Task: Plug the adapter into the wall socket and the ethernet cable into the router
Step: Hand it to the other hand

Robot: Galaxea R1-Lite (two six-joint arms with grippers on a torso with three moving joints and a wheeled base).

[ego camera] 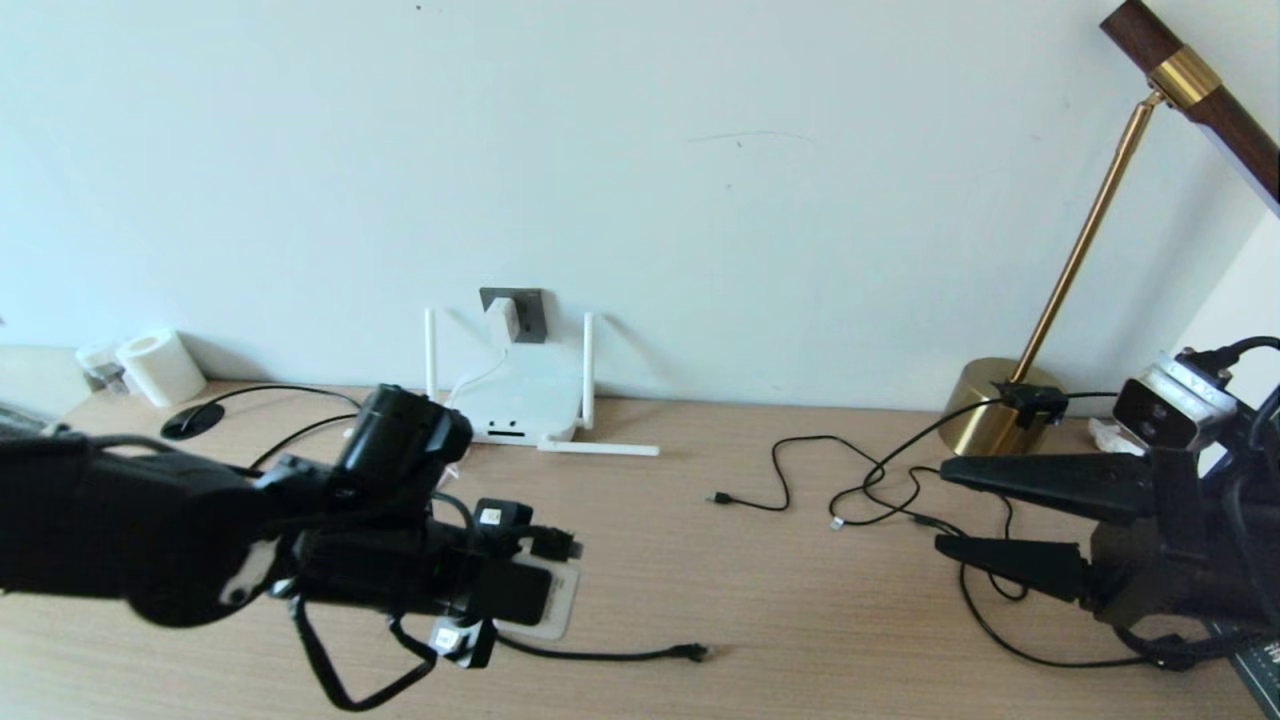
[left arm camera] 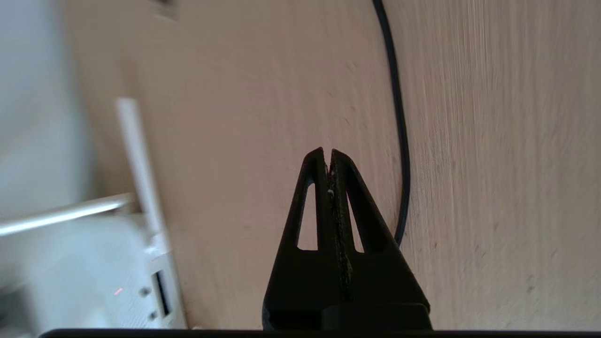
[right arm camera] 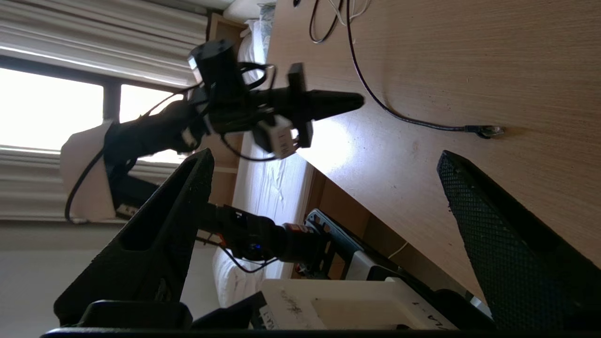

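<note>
Your adapter (ego camera: pixel 503 318) apparently sits in the wall socket (ego camera: pixel 528 309) already; the ethernet cable (ego camera: pixel 640 655) lies loose on the desk (ego camera: pixel 800 600), left claw (left arm camera: pixel 327 155) pinched empty, right claw (ego camera: pixel 945 508) spread wide, empty.

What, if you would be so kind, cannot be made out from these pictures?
- Router ports: tiny in head view, blurred in left wrist view.
- Adapter prongs: hidden against the wall socket; seating unconfirmed.
- Ethernet cable far end: hidden behind the left gripper.

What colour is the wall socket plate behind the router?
Dark grey, clearest in the head view: wall socket, above the white router.
</note>
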